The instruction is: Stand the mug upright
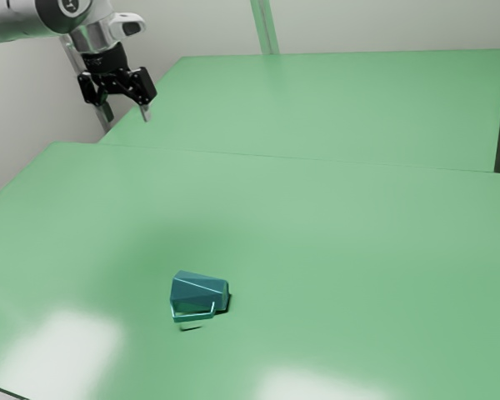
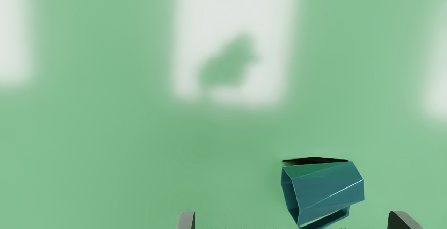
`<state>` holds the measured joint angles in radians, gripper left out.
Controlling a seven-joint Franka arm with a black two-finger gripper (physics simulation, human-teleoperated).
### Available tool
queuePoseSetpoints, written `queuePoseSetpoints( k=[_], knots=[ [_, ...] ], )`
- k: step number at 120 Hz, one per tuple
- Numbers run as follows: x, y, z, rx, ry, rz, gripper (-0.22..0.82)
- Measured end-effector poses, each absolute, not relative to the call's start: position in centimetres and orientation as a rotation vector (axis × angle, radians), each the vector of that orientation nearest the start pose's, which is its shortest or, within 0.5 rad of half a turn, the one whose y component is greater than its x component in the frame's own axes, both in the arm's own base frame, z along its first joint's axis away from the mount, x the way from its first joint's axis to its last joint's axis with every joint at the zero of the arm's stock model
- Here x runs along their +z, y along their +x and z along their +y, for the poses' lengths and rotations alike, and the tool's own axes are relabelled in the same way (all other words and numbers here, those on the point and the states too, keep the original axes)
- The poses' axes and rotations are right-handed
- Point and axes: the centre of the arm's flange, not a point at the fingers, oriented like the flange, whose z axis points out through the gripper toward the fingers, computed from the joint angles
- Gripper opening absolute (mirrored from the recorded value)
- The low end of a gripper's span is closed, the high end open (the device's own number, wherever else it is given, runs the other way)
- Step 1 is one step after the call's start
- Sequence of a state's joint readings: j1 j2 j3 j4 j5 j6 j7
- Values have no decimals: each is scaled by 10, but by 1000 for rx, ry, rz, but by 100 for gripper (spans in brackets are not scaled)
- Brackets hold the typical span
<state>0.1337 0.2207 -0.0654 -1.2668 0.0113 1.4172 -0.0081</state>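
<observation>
Wide-open claw [image 1: 127,115], with 2 fingers spread well apart, up above green table [image 1: 333,233]. Farther out, well apart from claw: teal mug [image 1: 198,290] on its side on table, with handle [image 1: 195,317] toward exterior camera.

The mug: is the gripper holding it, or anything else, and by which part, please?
Nothing is held: the gripper is open, away from the mug, which lies on its side on the table.
</observation>
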Motion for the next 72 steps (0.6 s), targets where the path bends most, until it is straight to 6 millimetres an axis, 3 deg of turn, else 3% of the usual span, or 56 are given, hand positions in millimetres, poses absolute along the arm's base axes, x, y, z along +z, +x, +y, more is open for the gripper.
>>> queuePoseSetpoints(
  k=[16,28,36,51,72],
  knots=[
    [614,603,47,152,-3171,-108,60],
    [590,572,48,237,-3207,-139,60],
    [558,546,49,304,-3256,-168,60],
    [467,508,50,444,-3388,-262,60],
    [390,455,69,405,-3617,-522,60]
  ],
)
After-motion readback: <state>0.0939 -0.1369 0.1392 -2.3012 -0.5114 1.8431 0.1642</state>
